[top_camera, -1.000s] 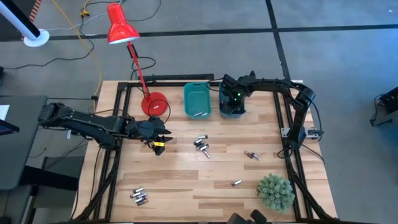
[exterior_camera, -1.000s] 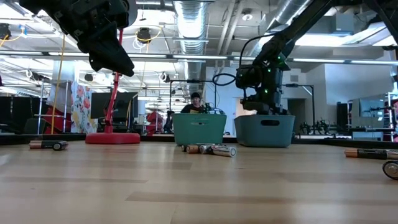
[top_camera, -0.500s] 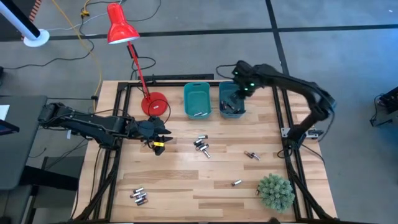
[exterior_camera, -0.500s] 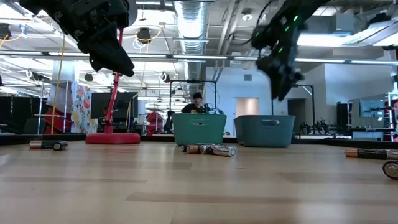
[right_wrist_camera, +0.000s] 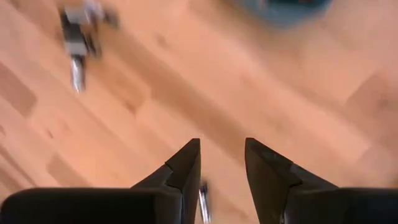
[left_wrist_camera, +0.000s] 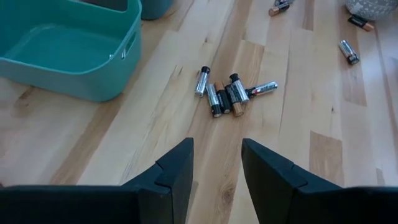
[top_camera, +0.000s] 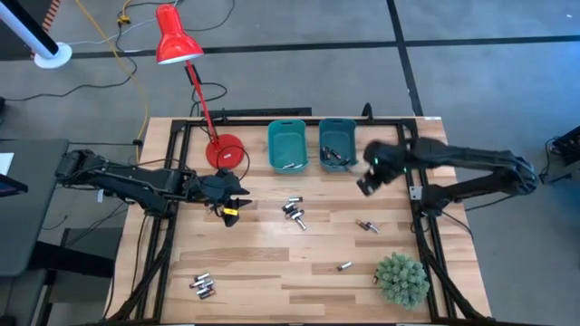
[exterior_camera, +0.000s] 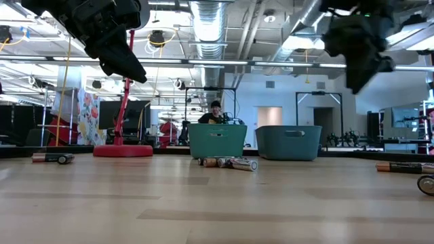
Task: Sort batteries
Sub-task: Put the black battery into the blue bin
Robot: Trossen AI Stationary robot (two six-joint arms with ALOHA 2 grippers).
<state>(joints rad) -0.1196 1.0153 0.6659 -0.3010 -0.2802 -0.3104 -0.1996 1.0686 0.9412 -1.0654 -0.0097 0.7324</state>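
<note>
Blurred batteries [right_wrist_camera: 78, 31] beyond the empty, parted right gripper [right_wrist_camera: 222, 163]

Open-plan robotics lab: exposed ceiling ducts [exterior_camera: 207, 20], more rigs behind, a seated person [exterior_camera: 214, 112].

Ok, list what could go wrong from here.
1. The middle batteries lie touching in a heap; a pinch may catch two or scatter them.
2. The right gripper, empty and open, hangs above the table; the loose pair could roll when nudged.
3. The left gripper hangs near the lamp base.
</note>
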